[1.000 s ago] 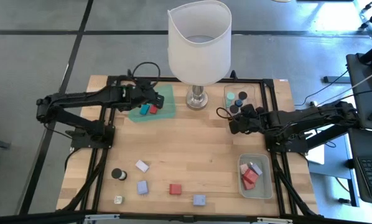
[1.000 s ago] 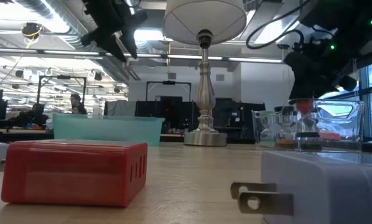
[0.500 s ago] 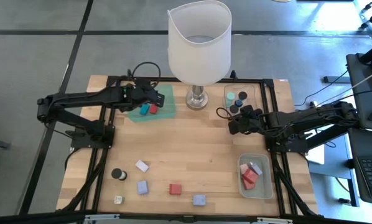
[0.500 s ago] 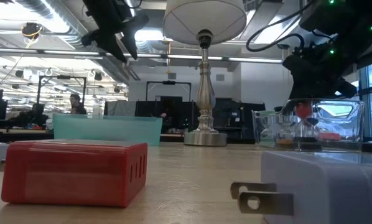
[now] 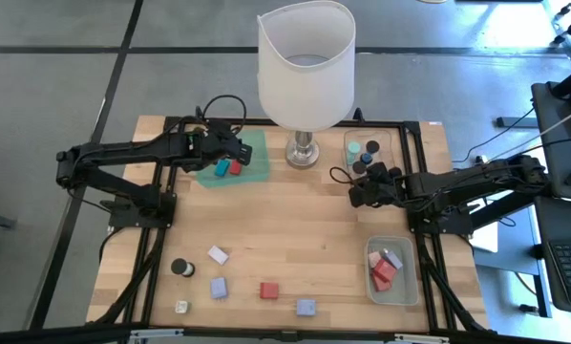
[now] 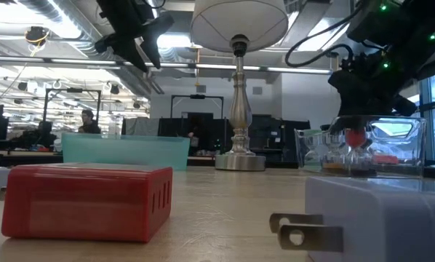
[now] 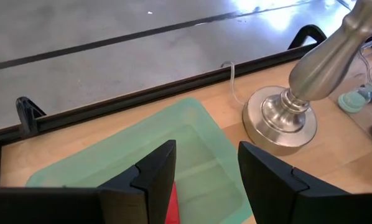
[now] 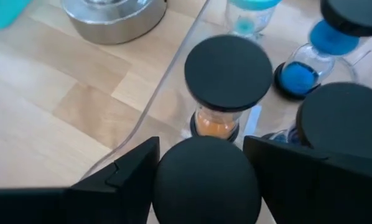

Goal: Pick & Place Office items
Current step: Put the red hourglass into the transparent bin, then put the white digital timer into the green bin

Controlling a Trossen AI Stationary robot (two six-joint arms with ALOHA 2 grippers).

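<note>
My right gripper (image 5: 360,189) hangs at the near end of a clear tray (image 5: 381,143) that holds dark-capped and teal cylinders. It is shut on a dark-capped cylinder (image 8: 204,183). Beside that one stand an orange-filled cylinder (image 8: 226,78) and a blue-filled one (image 8: 298,74). My left gripper (image 7: 204,174) hovers open, with nothing between its fingers, over the green tray (image 5: 252,148), where a blue and a red block (image 5: 229,168) lie. More blocks (image 5: 269,290) lie along the table's near part. My right gripper has the cylinder's black cap (image 8: 167,186) between its two fingers. The fingers come slanting down from the table's right side. In the low view the cylinder's red middle (image 6: 356,136) hangs upright below the fingers, inside the clear tray's walls. I cannot tell whether its foot rests on the tray.
The big white-shaded lamp (image 5: 305,67) stands between the two trays, its metal base (image 5: 305,151) close to both grippers. A second clear tray (image 5: 405,287) with red and pink blocks sits near right. A dark cylinder (image 5: 181,268) stands near left.
My right gripper has sunk a little with the red-filled cylinder, which now sits lower between the clear tray's walls. It stays upright.
</note>
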